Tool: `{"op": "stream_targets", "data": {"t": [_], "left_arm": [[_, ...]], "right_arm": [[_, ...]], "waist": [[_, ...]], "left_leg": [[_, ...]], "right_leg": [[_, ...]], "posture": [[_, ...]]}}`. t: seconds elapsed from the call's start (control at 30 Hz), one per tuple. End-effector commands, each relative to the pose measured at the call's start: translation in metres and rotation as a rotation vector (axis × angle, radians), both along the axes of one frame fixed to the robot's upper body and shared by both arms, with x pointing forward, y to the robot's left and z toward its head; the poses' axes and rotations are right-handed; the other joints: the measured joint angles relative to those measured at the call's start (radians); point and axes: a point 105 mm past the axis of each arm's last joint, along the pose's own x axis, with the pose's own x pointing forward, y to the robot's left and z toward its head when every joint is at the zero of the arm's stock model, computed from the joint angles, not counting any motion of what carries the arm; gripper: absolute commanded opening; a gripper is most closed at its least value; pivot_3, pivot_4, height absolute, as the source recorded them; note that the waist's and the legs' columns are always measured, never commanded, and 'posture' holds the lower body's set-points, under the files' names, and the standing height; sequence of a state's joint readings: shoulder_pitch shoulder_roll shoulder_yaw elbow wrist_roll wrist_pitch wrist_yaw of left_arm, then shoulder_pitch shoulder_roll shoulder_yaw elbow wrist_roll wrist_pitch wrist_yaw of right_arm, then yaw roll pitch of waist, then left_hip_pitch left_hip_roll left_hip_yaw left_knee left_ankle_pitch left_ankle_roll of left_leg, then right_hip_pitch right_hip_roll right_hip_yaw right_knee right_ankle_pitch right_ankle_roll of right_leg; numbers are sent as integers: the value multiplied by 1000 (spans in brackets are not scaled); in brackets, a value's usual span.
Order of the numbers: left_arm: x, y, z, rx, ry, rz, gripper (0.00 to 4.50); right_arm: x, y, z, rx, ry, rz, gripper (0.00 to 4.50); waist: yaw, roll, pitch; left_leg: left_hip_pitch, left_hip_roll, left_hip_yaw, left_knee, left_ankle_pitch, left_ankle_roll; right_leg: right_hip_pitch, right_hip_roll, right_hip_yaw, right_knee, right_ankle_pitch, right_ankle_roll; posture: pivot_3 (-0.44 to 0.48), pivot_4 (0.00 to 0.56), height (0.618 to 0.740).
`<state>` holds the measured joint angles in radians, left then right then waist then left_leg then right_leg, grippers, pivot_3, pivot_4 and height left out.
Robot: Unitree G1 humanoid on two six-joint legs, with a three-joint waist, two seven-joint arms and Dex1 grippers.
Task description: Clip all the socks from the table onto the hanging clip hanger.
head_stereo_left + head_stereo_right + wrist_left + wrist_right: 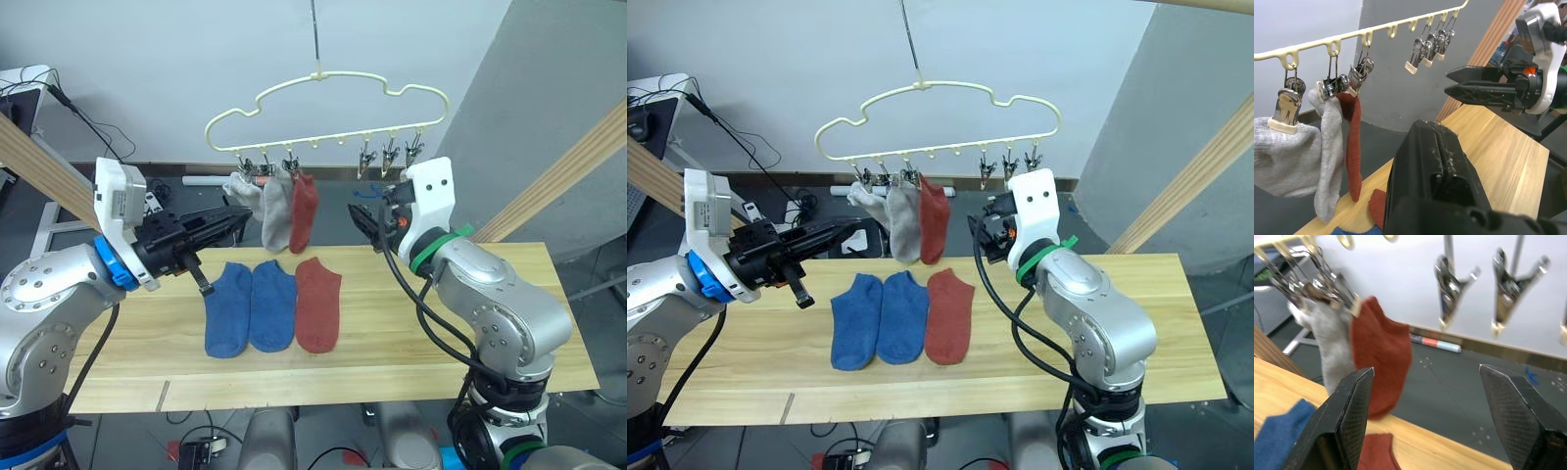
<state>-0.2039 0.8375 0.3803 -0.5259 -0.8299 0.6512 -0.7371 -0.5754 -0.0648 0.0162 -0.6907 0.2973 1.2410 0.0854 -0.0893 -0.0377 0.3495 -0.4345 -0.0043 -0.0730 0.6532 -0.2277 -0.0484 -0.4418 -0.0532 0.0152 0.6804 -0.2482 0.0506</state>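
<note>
The pale yellow clip hanger (333, 96) hangs over the table's far edge. Two light grey socks (277, 208) and one rust-red sock (305, 211) are clipped at its left end. Three clips (390, 155) at its right end hold nothing. On the wooden table (470, 338) two blue socks (228, 309) and a rust-red sock (317, 304) lie side by side. My left gripper (241, 219) is shut with nothing in it, just left of the hanging socks. To their right my right gripper (1425, 377) is open, with nothing between its fingers.
Thick wooden beams slant down at the left (39, 166) and at the right (568, 176) of the table. Cables and small items lie on the dark floor (196, 181) behind the table. A white wall stands behind the hanger.
</note>
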Motion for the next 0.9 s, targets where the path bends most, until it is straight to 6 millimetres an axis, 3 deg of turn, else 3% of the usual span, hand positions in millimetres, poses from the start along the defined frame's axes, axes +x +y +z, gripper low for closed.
{"op": "stream_targets", "data": {"t": [0.03, 0.4, 0.47, 0.57, 0.9], "left_arm": [[-9, -4, 7, 25, -29, -37, 1210], [-12, 3, 24, 49, -67, -26, 4479], [-12, 4, 24, 41, -36, -26, 4479], [-15, 2, 27, 44, -3, -44, 4500], [-17, -3, 30, 48, -15, -51, 4500]], "right_arm": [[-1, -1, 12, 29, -37, -4, 3583], [0, 5, 17, 58, -35, 13, 3583], [0, 6, 18, 63, -34, 18, 3583], [-2, 12, 18, 68, -30, 37, 3043], [1, 16, 24, 81, -36, 42, 3043]], "waist": [[0, 0, 0], [1, 0, 0], [1, 0, 0], [2, 0, 0], [2, 0, 0]], "left_leg": [[0, 0, 0, 0, 0, 0], [0, 0, 0, 0, 0, 0], [0, 0, 0, 0, 0, 0], [0, 0, 0, 0, 0, 0], [0, 0, 0, 0, 0, 0]], "right_leg": [[0, 0, 0, 0, 0, 0], [0, 0, 0, 0, 0, 0], [0, 0, 0, 0, 0, 0], [0, 0, 0, 0, 0, 0], [0, 0, 0, 1, 0, 0]], "posture": [[-141, 292, 740], [-116, 293, 740], [-112, 294, 740], [-104, 297, 740], [-94, 307, 740]]}}
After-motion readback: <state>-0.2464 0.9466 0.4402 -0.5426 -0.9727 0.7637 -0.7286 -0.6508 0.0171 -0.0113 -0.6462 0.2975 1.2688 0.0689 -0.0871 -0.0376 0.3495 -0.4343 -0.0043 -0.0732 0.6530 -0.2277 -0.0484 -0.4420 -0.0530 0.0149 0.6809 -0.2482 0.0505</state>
